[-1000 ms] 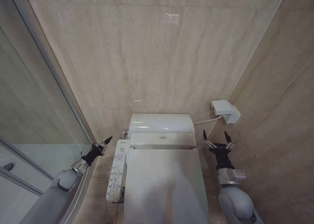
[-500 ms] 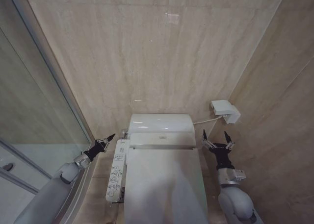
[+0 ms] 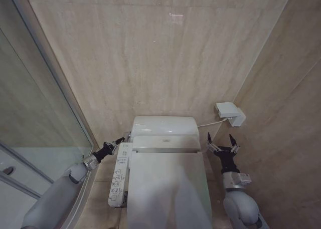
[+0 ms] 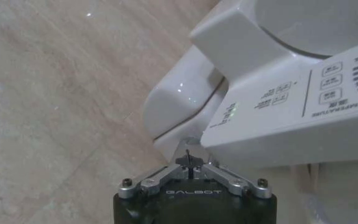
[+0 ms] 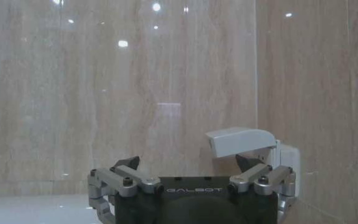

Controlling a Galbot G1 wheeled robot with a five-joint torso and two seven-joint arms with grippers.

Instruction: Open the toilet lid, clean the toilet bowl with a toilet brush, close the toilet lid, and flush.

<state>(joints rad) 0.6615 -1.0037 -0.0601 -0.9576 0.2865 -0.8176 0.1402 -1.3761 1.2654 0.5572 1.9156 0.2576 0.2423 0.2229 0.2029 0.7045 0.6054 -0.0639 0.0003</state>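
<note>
Beige stone-patterned tiles covered the back wall [image 3: 165, 53] and the side wall on the robot's right, and a glass shower screen [image 3: 30, 113] stood on its left. Against the back wall sat the toilet, its white lid [image 3: 168, 189] lying flat and shut over the bowl, which was hidden beneath it. A white control panel [image 3: 118, 175] with printed buttons ran along the toilet's left side; in the left wrist view the same panel [image 4: 303, 107] loomed close above the gripper body.

The left gripper [image 3: 117, 142] was at the rear left corner of the toilet, its tip just beside the top end of the control panel. One second before, it had been farther to the robot's left, over the strip of floor between the shower screen and the panel; half a second before, it had covered part of that gap; at this moment it had reached the panel's upper end. Its fingers were drawn together to a narrow point.

The right gripper [image 3: 219, 141] hung beside the toilet's right rear corner, below a white wall box [image 3: 230, 113] with a cable running toward the tank. Its position matched both earlier frames. Its fingers [image 3: 232, 140] were spread well apart, holding nothing, as the right wrist view confirmed [image 5: 195, 164].
</note>
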